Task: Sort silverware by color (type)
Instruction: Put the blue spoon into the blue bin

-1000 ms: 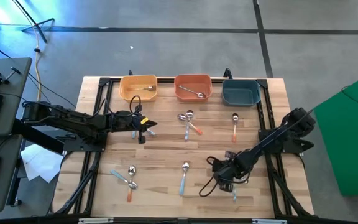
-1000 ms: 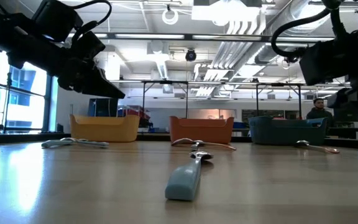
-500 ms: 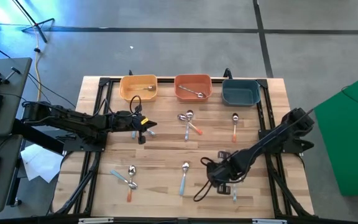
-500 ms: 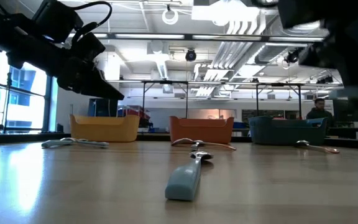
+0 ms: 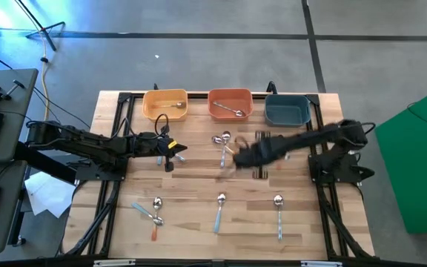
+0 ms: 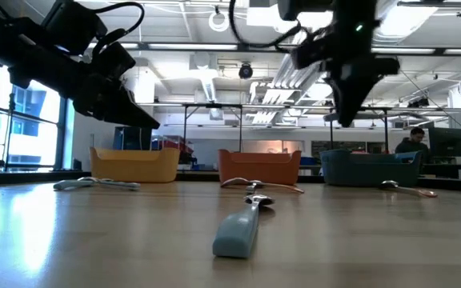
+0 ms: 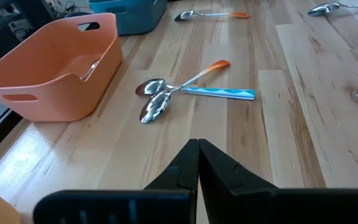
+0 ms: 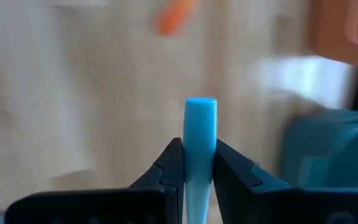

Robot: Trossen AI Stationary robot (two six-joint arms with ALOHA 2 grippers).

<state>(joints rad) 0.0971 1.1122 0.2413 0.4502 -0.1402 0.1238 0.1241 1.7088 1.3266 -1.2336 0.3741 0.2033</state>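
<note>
My right gripper (image 8: pixel 199 146) is shut on a spoon with a light blue handle (image 8: pixel 200 118), high above the table's middle (image 5: pixel 236 158), right of a crossed pair of spoons (image 5: pixel 224 145). The spoon's bowl shows just right of the gripper. My left gripper (image 5: pixel 170 153) hangs shut over the table's left half, holding nothing; its shut fingers (image 7: pixel 197 158) point at that crossed pair (image 7: pixel 179 93). Loose spoons lie flat near the front: a blue-handled one (image 5: pixel 219 211), a plain one (image 5: pixel 278 213) and a pair (image 5: pixel 154 213). My right gripper pinches the blue handle between its two fingers (image 8: pixel 171 163), and the handle's free end (image 8: pixel 201 106) sticks out past the fingertips. The fingers slant steeply down from above. The spoon is lifted clear of the table; its bowl end peeks out below the arm.
Three bins stand along the far edge: yellow (image 5: pixel 165 104) and orange (image 5: pixel 230 104), each with a spoon inside, and dark teal (image 5: pixel 287 110). An orange-handled spoon (image 7: pixel 213 14) lies before the teal bin. A person (image 6: pixel 410 141) sits in the room behind.
My right gripper has risen from the table's near right part and swung toward the far edge and the left, to above the table's middle, tipping and rolling as it went fast. A plain spoon stays lying where the gripper was. My left arm has kept still.
</note>
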